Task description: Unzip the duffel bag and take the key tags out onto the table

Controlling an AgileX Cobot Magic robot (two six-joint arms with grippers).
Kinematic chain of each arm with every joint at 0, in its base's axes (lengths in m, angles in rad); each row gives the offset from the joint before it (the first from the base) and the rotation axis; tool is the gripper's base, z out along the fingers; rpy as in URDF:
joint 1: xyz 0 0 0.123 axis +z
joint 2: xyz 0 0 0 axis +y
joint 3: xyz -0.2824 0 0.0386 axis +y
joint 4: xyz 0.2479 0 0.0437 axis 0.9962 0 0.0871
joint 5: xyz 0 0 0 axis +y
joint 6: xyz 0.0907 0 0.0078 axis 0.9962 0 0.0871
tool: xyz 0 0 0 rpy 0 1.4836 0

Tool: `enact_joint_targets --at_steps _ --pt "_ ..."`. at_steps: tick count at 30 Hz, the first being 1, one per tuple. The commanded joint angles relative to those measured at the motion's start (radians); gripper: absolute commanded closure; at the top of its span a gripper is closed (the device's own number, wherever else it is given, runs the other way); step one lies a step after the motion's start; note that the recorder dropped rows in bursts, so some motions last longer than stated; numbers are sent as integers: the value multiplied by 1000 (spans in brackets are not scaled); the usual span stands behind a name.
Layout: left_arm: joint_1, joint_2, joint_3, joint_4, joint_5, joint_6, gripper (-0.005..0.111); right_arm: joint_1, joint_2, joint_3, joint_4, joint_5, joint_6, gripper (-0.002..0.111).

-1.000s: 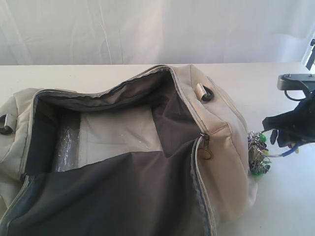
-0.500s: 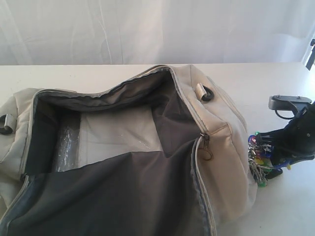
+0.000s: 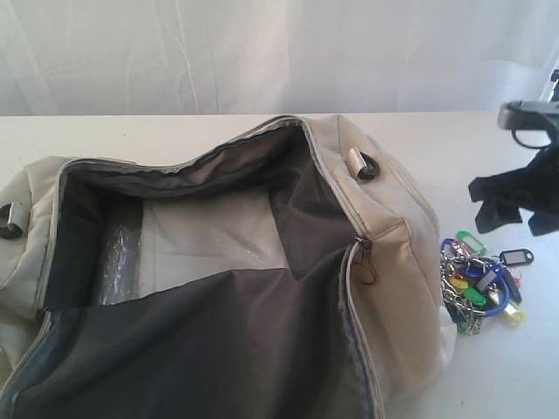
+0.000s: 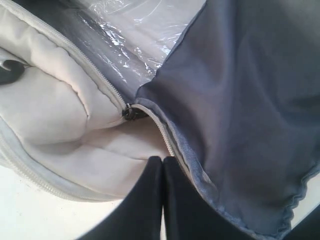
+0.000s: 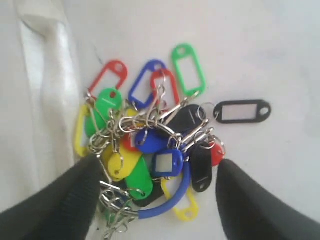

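The cream duffel bag [image 3: 384,209] lies unzipped across the table [image 3: 175,131], its dark grey lining and a clear plastic sheet showing inside. The key tags [image 3: 479,279] lie in a bunch on the white tabletop just right of the bag's end; the right wrist view shows the key tags [image 5: 155,145] spread flat beside the bag's wall [image 5: 35,100]. My right gripper [image 3: 515,209] hangs open above and right of them, fingers wide apart, holding nothing. In the left wrist view my left gripper [image 4: 162,160] is nearly shut, its tips pinching the bag's zipper edge near the slider [image 4: 131,113].
A white curtain [image 3: 279,52] closes off the back. A black D-ring [image 3: 367,168] sits on the bag's top right; another strap ring [image 3: 9,218] at its left end. Bare tabletop lies right of and behind the tags.
The right gripper lowered the key tags to the table, opened, let them go and rose up and to the right. The tags now lie spread on the table.
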Motion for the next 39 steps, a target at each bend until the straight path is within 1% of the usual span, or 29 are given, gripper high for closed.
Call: enact_joint_targets --at_steps 1,6,10,15,19,24,39 --pt "1 -8 7 -17 4 -2 107 -4 -180 -13 -9 27 33 55" --pt "1 -8 7 -17 4 -2 107 -4 -349 5 25 -2 42 77" --pt "1 -8 7 -17 -3 -2 107 0 -458 83 101 -98 -36 108" --pt "1 -8 7 -17 -3 -2 107 0 -523 165 121 -192 -42 108" --pt "1 -8 7 -17 -3 -2 107 0 -528 179 159 -231 -42 108" --pt "1 -8 7 17 -18 -2 107 0 -528 179 163 -226 -42 108" --pt "1 -8 7 17 -25 -6 107 0 -528 179 163 -230 -42 108"
